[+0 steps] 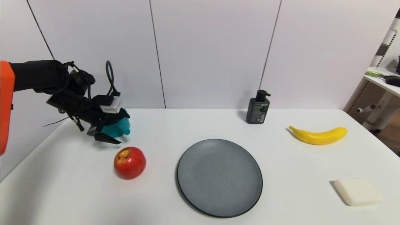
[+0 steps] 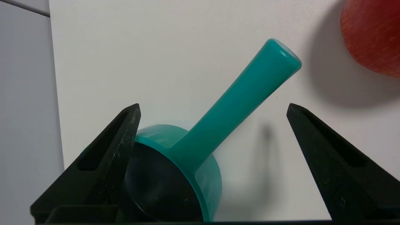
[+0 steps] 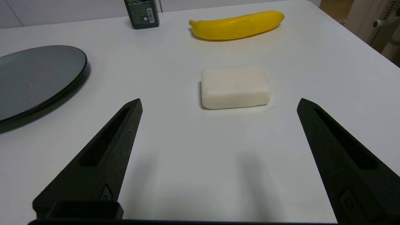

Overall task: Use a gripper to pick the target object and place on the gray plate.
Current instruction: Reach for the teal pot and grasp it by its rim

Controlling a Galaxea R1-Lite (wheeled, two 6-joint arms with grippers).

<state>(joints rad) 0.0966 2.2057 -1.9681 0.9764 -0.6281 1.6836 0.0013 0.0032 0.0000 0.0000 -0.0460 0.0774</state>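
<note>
The teal saucepan (image 1: 118,127) stands at the table's back left, mostly hidden behind my left gripper (image 1: 104,137). In the left wrist view the left gripper (image 2: 213,105) is open, its jaws wide apart. The saucepan's dark bowl (image 2: 162,184) lies against one finger (image 2: 109,156). Its long handle (image 2: 243,93) points out between the fingertips, touching neither. The gray plate (image 1: 218,178) lies empty at the table's middle, to the right of the pan. My right gripper (image 3: 218,101) is open and empty, over the table's near right, facing the white soap bar.
A red apple (image 1: 129,162) sits just in front of the left gripper, between pan and plate, and shows in the left wrist view (image 2: 372,34). A dark pump bottle (image 1: 257,107), a banana (image 1: 318,135) and a white soap bar (image 1: 357,191) are on the right.
</note>
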